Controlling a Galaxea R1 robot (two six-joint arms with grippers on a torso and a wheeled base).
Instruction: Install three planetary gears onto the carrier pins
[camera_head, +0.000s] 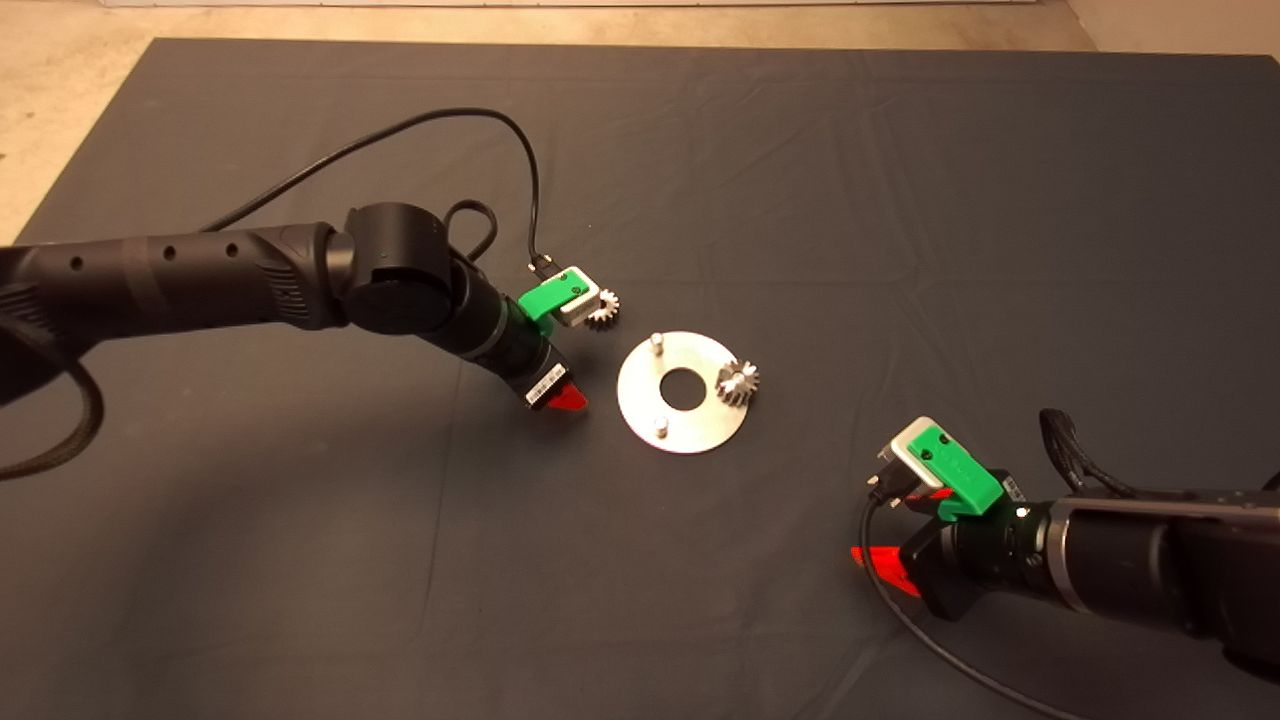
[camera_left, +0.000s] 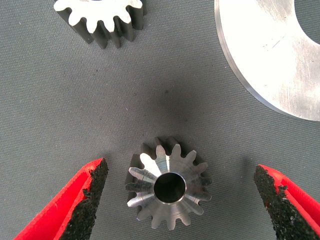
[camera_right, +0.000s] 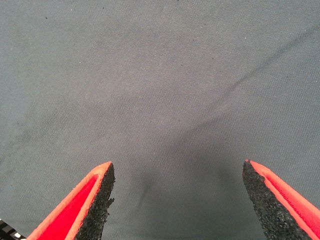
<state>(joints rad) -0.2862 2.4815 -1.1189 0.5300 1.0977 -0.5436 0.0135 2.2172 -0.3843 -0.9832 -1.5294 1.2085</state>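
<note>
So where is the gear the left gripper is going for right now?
In the left wrist view, that gear lies flat on the mat between the open left gripper fingers, untouched, beside the carrier disc rim and near a second loose gear.

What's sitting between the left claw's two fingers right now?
A loose planetary gear lies flat on the mat between the open left claw's fingers, touching neither. The left wrist view shows it.
</note>
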